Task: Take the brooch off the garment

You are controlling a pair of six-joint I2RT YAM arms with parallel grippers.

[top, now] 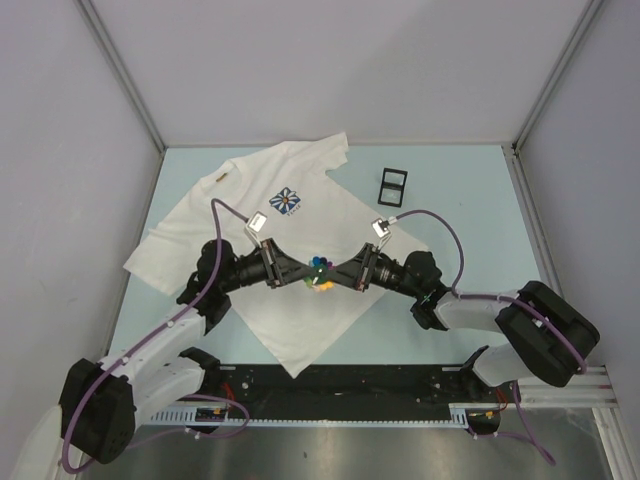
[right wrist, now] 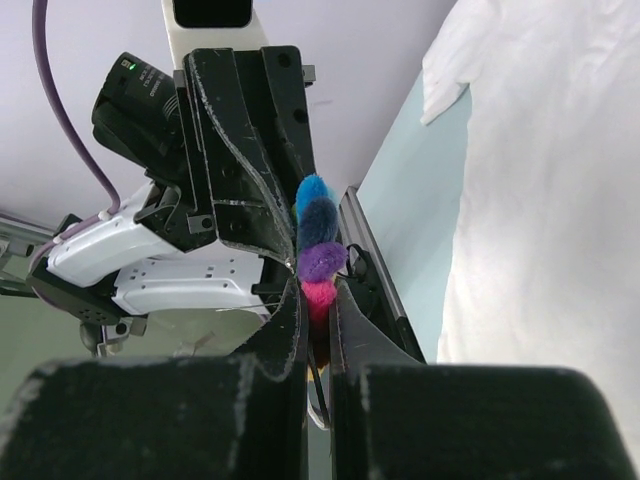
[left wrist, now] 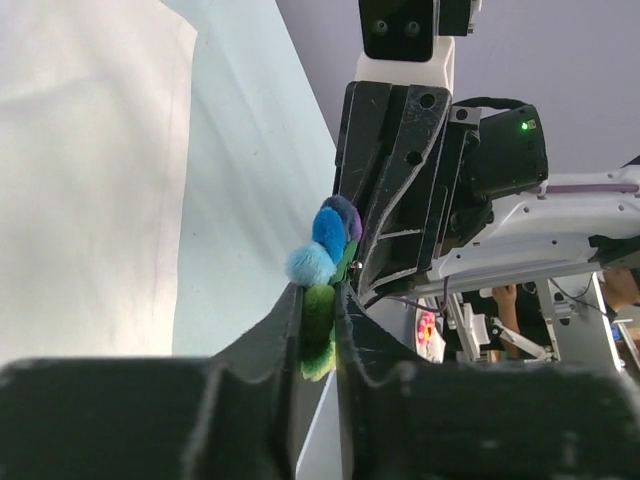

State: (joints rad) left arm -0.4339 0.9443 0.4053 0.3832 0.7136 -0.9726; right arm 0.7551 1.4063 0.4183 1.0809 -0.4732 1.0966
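The brooch [top: 320, 268], a cluster of blue, purple, pink and green pom-poms, hangs between my two grippers over the lower middle of the garment [top: 330, 195], a white T-shirt spread flat. My left gripper [top: 305, 275] is shut on its green pom-pom [left wrist: 320, 320]. From the opposite side my right gripper [top: 338, 275] is shut on its pink pom-pom [right wrist: 320, 296]. In the left wrist view the brooch [left wrist: 325, 250] sits at my left gripper [left wrist: 319, 290] tips. In the right wrist view the brooch [right wrist: 320, 240] rises from my right gripper [right wrist: 318, 292]. No cloth shows on it.
A small black rectangular frame [top: 393, 185] lies on the pale blue table [top: 480, 220] right of the shirt. The shirt's blue-and-white flower emblem [top: 288, 201] and tan collar label [top: 222, 177] lie behind the grippers. Grey walls enclose three sides, and a black rail [top: 340, 385] runs along the near edge.
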